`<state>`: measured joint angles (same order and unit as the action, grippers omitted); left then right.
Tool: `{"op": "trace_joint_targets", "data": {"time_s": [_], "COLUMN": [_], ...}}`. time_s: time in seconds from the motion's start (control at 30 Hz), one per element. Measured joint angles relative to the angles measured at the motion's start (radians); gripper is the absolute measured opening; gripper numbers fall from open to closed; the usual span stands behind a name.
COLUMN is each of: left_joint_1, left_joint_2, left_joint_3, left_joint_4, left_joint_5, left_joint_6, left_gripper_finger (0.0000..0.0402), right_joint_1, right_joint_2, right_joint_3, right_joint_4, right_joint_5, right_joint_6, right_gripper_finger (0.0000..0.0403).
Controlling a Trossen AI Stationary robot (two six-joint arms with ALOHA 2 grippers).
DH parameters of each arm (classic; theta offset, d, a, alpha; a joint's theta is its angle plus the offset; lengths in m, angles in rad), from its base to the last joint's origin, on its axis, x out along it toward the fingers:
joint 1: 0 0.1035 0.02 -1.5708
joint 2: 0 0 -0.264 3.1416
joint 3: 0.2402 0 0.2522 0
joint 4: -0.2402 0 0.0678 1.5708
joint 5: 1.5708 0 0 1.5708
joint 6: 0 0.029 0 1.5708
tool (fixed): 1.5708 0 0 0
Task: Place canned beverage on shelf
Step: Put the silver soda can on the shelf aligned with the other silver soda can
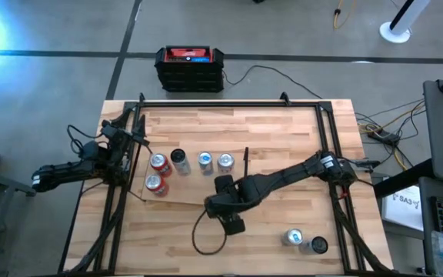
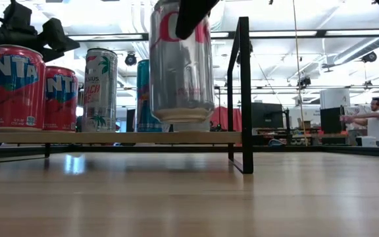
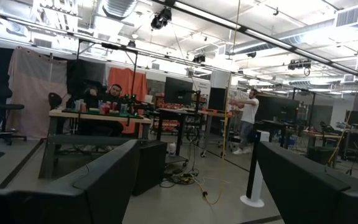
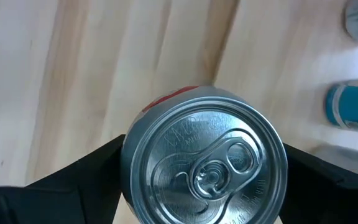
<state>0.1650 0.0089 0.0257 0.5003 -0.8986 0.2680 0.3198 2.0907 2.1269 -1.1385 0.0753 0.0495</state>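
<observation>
The right gripper [image 1: 231, 216] has its fingers [image 4: 79, 180] clamped on either side of a silver can [image 4: 205, 160], which stands upright between them, pull-tab top facing the wrist camera. In the low view this silver can [image 2: 181, 62] hangs with its base just above the shelf [image 2: 110, 137], near the black upright bar [image 2: 243, 92]. On the shelf, beyond the held can, stand two red cans [image 2: 15, 87], a white can [image 2: 100, 90] and a blue can [image 2: 145, 99]. Two more cans [image 1: 304, 240] stand on the tabletop [image 1: 283, 131], well apart from the right fingers. The left gripper [image 1: 43, 181] waits over the tabletop's left end, fingers [image 3: 98, 186] spread apart and holding nothing.
</observation>
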Motion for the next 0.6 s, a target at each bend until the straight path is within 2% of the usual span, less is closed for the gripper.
{"op": "trace_joint_targets", "data": {"time_s": [0.2,0.5,0.6], "left_joint_1": [0.000,0.000,0.000], "left_joint_2": [0.000,0.000,0.000], "left_joint_3": [0.000,0.000,0.000], "left_joint_4": [0.000,0.000,0.000], "left_joint_5": [0.000,0.000,0.000], "left_joint_6": [0.000,0.000,0.000], "left_gripper_finger": [0.0311,0.0311,0.0311], "right_joint_1": [-0.065,-0.131,-0.133], "right_joint_2": [0.000,-0.001,-0.001], "right_joint_3": [0.000,0.000,0.000], "right_joint_4": [-0.018,-0.040,-0.045], "right_joint_5": [-0.001,-0.006,0.000], "right_joint_6": [0.024,0.228,0.245], "right_gripper_finger": [0.0311,0.0311,0.0311]}}
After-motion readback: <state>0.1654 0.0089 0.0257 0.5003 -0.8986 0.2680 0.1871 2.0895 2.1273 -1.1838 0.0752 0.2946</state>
